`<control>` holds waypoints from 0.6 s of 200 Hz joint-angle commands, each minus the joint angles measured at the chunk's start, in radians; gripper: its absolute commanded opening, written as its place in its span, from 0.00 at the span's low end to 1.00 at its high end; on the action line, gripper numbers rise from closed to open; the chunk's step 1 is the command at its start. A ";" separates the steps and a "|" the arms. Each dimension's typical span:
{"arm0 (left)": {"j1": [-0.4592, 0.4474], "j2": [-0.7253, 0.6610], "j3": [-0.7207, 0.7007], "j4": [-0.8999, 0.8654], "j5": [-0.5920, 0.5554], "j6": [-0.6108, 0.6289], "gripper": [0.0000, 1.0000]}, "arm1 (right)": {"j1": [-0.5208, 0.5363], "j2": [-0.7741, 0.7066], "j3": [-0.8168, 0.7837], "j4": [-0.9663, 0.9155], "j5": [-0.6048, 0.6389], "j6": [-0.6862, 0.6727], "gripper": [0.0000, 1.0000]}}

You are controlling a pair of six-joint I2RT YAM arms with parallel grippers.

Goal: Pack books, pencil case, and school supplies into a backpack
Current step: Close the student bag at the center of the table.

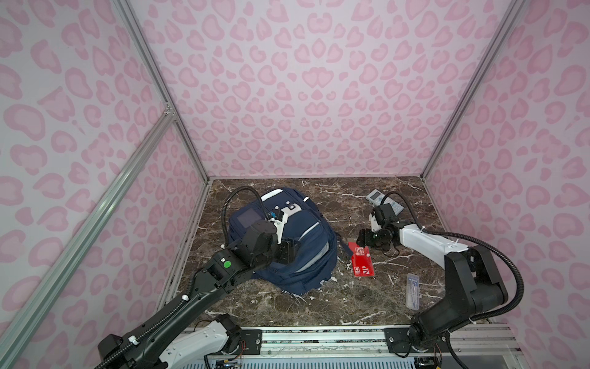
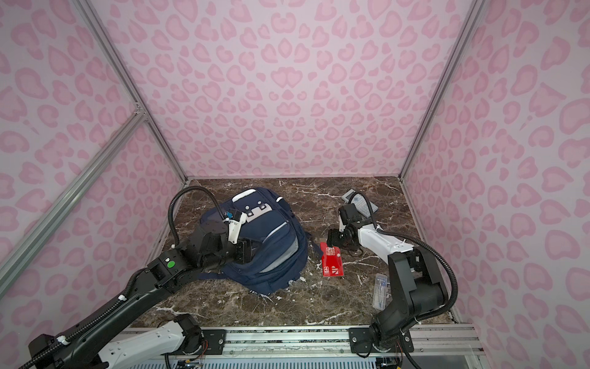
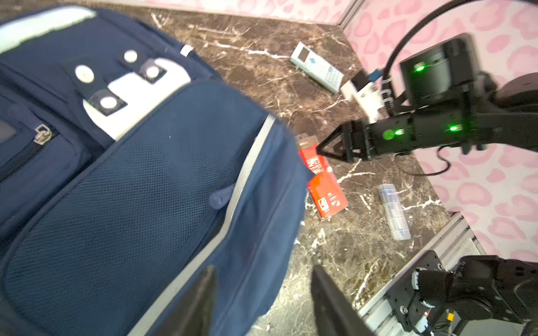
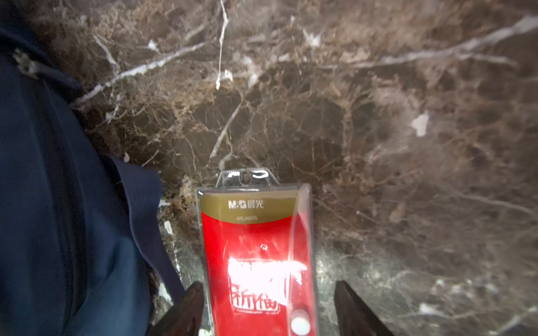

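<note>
Silver aluminium rail [image 1: 319, 342] in the foreground anchors two black-and-white robot arms over a brown, white-veined marble tabletop [image 1: 319, 306]. At left, the large navy-blue fabric backpack [image 1: 297, 242] lies on its back, with the left gripper [image 3: 263, 273] hovering above its lower flank, jaws spread and pinching nothing. At right, the right gripper [image 4: 267, 283] is low over the flat red plastic-wrapped pack [image 1: 362, 265], jaws parted to either side of it and not yet closed. The pack lies flat on the marble just beside the backpack. A pale grey-blue calculator [image 1: 374, 195] sits near the back right corner, and a narrow clear plastic pack [image 1: 412, 290] lies near the right arm's base. Neither books nor pencil case can be seen.

The glossy wrapper looks slippery on hard stone, so closing jaws could skate it sideways instead of lifting it. A loose navy strap [image 4: 145, 209] lies close to one finger and could be snagged. With nothing holding the fabric, the backpack's opening may sag shut, and how wide it gapes cannot be told.

Bare marble lies open between backpack and rail. The pink-patterned walls [image 1: 319, 96] stand clear of the backpack's left side and the clear pack's right.
</note>
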 commanded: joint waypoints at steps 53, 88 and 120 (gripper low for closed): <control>-0.271 0.441 0.101 0.316 -0.023 -0.122 0.38 | -0.078 -0.165 -0.264 0.195 -0.075 0.098 0.67; -0.287 0.772 0.328 0.265 -0.187 -0.106 0.10 | -0.130 -0.140 -0.310 0.281 -0.147 0.094 0.61; -0.270 0.973 0.433 0.348 -0.090 -0.126 0.07 | -0.199 -0.127 -0.362 0.331 -0.208 0.094 0.57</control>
